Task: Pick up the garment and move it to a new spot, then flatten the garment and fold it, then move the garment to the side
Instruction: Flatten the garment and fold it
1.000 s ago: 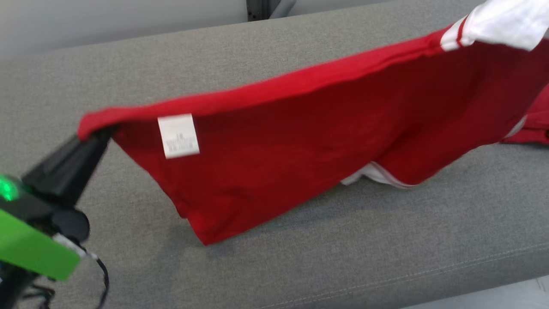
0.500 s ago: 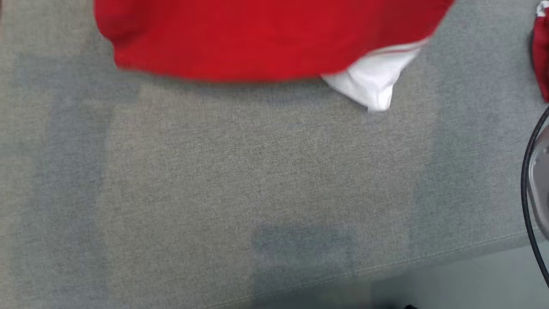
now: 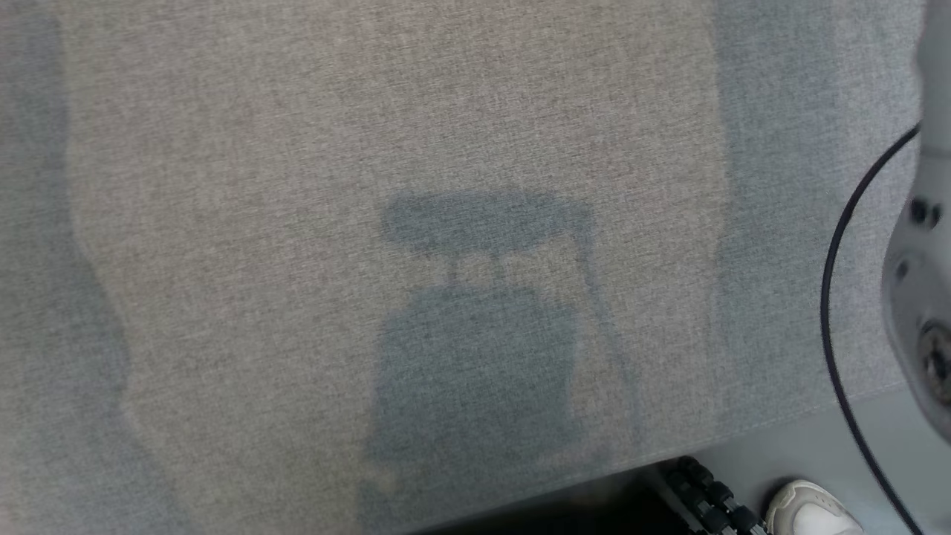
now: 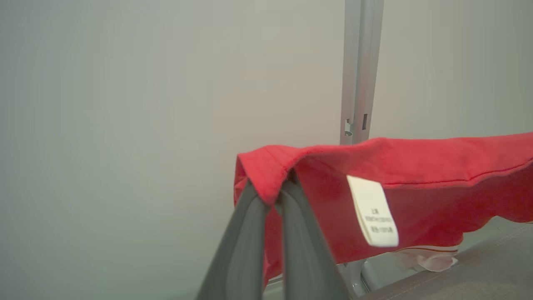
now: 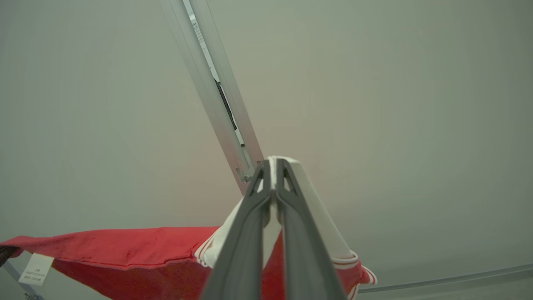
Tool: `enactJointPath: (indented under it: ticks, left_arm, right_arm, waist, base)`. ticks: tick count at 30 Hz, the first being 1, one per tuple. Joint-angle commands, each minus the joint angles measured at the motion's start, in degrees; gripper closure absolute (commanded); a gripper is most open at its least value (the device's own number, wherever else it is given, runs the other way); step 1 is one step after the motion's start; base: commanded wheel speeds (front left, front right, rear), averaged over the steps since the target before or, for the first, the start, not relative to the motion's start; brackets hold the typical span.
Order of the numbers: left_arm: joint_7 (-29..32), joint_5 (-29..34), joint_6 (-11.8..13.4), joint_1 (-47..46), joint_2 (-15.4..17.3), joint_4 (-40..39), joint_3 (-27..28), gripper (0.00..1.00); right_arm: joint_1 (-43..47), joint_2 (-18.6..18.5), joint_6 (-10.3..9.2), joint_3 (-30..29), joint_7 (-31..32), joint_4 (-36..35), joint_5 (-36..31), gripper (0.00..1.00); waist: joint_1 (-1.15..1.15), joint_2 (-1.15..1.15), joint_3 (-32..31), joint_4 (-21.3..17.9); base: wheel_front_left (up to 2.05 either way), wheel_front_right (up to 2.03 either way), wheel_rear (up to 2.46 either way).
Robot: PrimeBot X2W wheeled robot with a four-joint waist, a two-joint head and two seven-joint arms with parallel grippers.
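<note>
Carrying the garment (image 4: 433,166) to a new spot is judged to be the step in hand, since the red shirt is seen lifted and stretched in the air between the two arms. The left tool (image 4: 270,192) is closed tight on a folded red corner, close to the white care label (image 4: 373,212). The right tool (image 5: 271,166) is pinched shut on a white sleeve (image 5: 310,204) with red stripes at its seam. Between the two grips the upper edge is drawn almost straight, and the rest of the cloth hangs below it. In the left wrist view a second white sleeve (image 4: 424,260) dangles near the fabric-covered tabletop (image 3: 223,223); whether it touches cannot be told. Behind the shirt a pale wall and a metal post (image 4: 359,71) are seen. In the head view a bare stretch of grey tabletop is shown, crossed by the robot's shadow (image 3: 475,357), with a pale arm section (image 3: 921,297) and a black cable (image 3: 836,312) at the right edge and a person's white shoe (image 3: 810,509) on the floor.

Flattening and folding are not yet begun. For the next move, the shirt would need to be lowered onto the open grey area with both grips kept and the upper edge held taut, so that the hanging cloth is laid down first and drawn out without bunching. The trailing sleeve should be watched, as it could be trapped beneath the body.
</note>
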Motion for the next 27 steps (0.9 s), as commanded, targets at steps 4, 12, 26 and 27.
enactJointPath:
  ticks: [4,12,26,27]
  left_arm:
    - [-5.2,-3.1,-1.4,10.8,2.4,3.5,-1.2,1.0]
    - [-10.0,-8.2,-1.7,35.2,6.4,-1.7,-2.7,1.0]
    - [-8.5,-14.8,11.4,87.9,6.9,-33.0,-3.8,1.0]
    - [-8.1,-15.2,12.4,91.2,6.5,-35.1,-4.3,1.0]
  right_arm:
    - [15.2,-3.7,-0.01,10.9,-1.9,-3.8,7.5,1.0]
    - [42.0,-13.0,-0.04,20.8,-5.0,-12.5,17.8,1.0]
    - [78.5,-21.1,-0.07,19.5,-7.0,-21.0,12.4,1.0]
    - [80.7,-21.0,-0.07,18.8,-7.0,-21.9,12.2,1.0]
  waist:
    - [-0.01,0.53,0.2,-2.3]
    - [-0.01,0.53,-7.7,-1.1]
    - [-0.01,0.53,-24.5,1.5]
    - [-0.01,0.53,-25.3,1.5]
  base:
    - [0.0,0.0,0.0]
    - [0.0,0.0,0.0]
    - [0.0,0.0,0.0]
    - [0.0,0.0,0.0]
